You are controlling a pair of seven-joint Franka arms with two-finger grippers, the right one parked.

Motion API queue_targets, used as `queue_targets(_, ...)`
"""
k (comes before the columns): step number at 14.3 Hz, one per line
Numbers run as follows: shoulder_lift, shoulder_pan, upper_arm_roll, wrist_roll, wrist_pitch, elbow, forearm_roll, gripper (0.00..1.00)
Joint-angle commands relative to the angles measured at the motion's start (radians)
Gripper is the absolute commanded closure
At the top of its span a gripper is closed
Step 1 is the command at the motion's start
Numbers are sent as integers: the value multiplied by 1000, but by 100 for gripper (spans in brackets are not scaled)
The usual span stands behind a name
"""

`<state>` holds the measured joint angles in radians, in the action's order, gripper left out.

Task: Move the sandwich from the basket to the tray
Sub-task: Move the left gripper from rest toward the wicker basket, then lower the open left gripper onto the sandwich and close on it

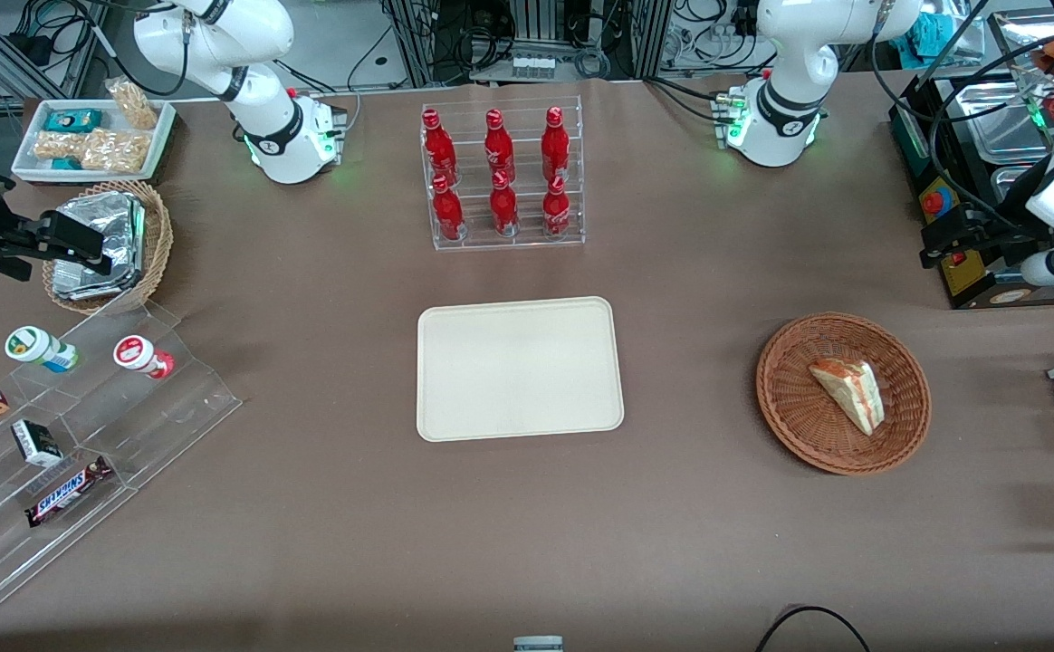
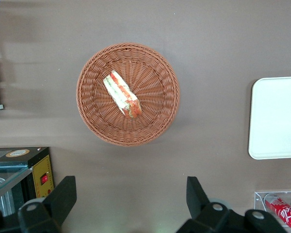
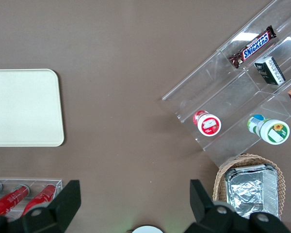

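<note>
Tool (image 2: 128, 204) fingers apart, high above worktop; your sandwich (image 2: 122, 94) lies toward 12 o'clock, in basket (image 2: 155, 126), long axis 11-to-5.

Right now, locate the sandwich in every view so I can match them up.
Front view: the sandwich lies in the reddish-brown wicker basket, toward the working arm's end of the table.
Left wrist view: the sandwich lies in the same basket, below the open left gripper.
Right wrist view: not in it.
Shared landmark: the cream tray.
</note>
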<state>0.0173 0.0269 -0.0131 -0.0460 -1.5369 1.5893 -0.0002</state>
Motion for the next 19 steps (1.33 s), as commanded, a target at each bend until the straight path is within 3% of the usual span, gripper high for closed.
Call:
queue_targets(1,3,10,4,0,23,-12,-4,0)
queue_targets(10,1,10,4,-6,41,-5,-11,0)
queue_targets(15,-51,4,5,-11,14,72,-9,0)
queue_targets(19,-79,-11,10,-9,-261,304,5,0)
